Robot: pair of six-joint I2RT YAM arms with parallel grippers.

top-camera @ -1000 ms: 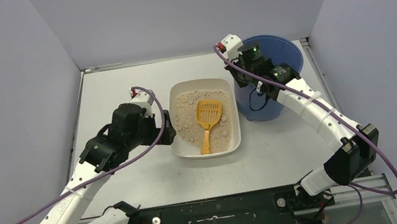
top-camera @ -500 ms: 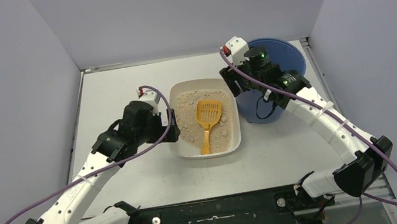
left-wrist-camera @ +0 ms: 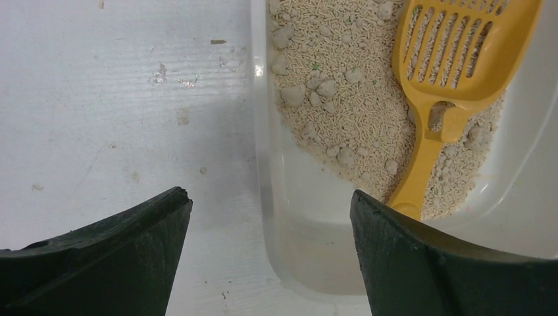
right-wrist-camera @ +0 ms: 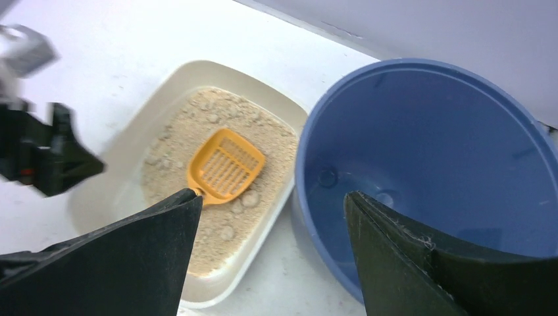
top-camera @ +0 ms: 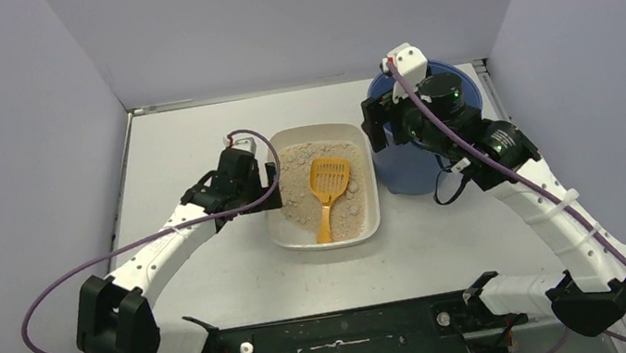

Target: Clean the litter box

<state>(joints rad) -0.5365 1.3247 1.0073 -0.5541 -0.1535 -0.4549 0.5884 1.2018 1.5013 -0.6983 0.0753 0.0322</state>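
**Handling.** The litter box is judged to be a stiff but thin-walled plastic tray. With its load of loose grain it is probably moderately heavy and unevenly weighted, since the litter is banked toward the far and right sides. The walls look smooth and likely slippery. The best hold is a pinch across a side wall at the rolled rim, one finger inside and one outside. Tilting will shift the grain, so it should be kept level unless pouring is intended.

**Appearance.** The box is shallow, off-white and rectangular with rounded corners. It holds beige granules with several pale clumps. Its near-left corner is bare plastic.

**Location.** The box sits near the middle of the table, about midway between the near and far edges, long axis running near to far.

**Contents and surroundings.** An orange slotted scoop lies on the litter, head toward the far end and handle toward the near wall. No finger touches it. A tall blue bucket stands just beside the box's right wall and appears empty in the right wrist view.

**Grippers.** The left gripper is at the box's left wall. Its fingers are spread wide and straddle that wall, one over the table and one over the tray floor, gripping nothing. The right gripper hangs above the gap between box and bucket, fingers wide apart and empty.
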